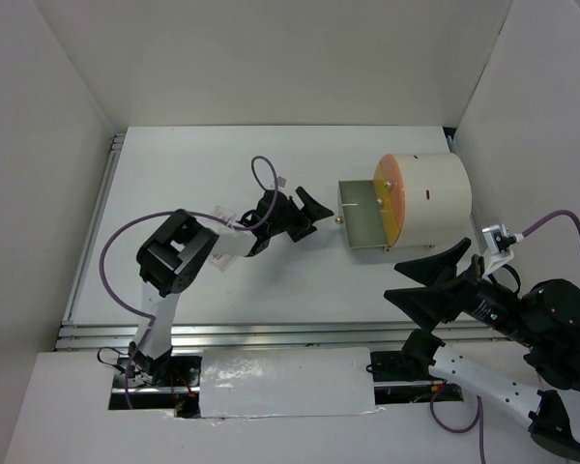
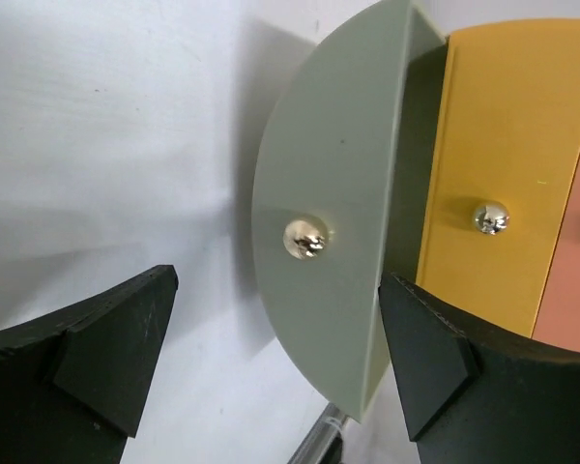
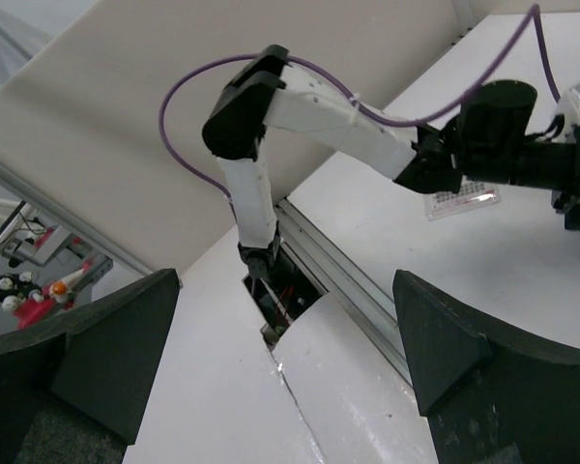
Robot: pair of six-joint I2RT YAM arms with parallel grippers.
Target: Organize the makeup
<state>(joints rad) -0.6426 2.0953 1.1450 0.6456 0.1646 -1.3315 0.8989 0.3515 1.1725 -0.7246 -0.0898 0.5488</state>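
Makeup packet (image 3: pixel 461 201) lies on the table (image 1: pixel 174 174); left fingers (image 2: pixel 106 358) and right fingers (image 3: pixel 106 348) both stand apart.

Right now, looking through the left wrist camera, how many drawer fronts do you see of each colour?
Grey-green drawer front: 1
Orange drawer front: 1
Pink drawer front: 1
Total: 3
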